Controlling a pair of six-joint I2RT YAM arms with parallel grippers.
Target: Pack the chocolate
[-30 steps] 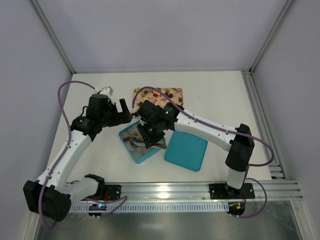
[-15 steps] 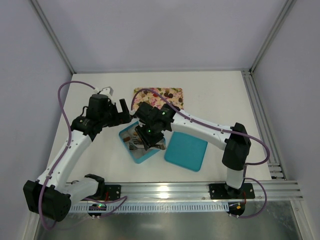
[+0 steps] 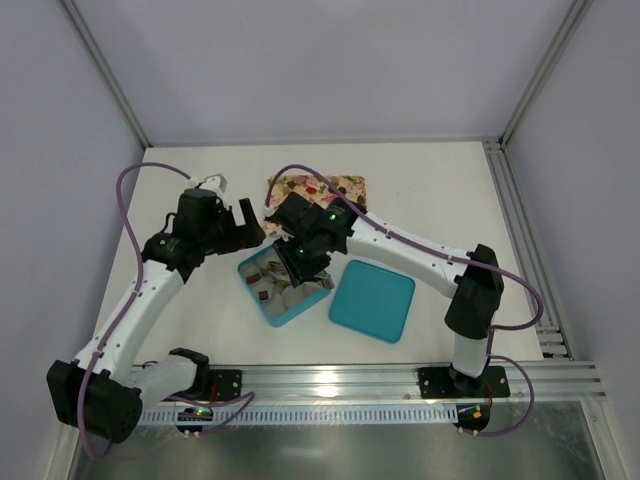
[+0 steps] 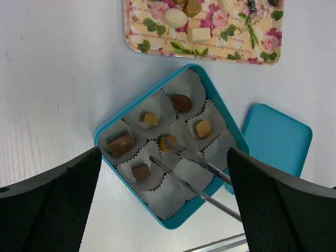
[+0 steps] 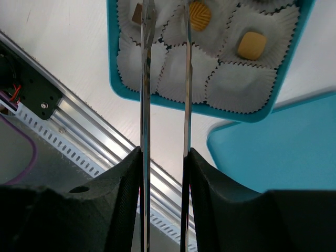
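Right tool, grasping the tweezers, has eased back; their tips part beside a chocolate in the box, which seems delivered. Left tool hangs released.

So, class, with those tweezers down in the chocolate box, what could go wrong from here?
1. The tweezers in the right tool have tips among the paper cups; pulling away might snag one and upset neighbouring chocolates.
2. One tip is right beside the ridged chocolate, which could get nudged out of place.
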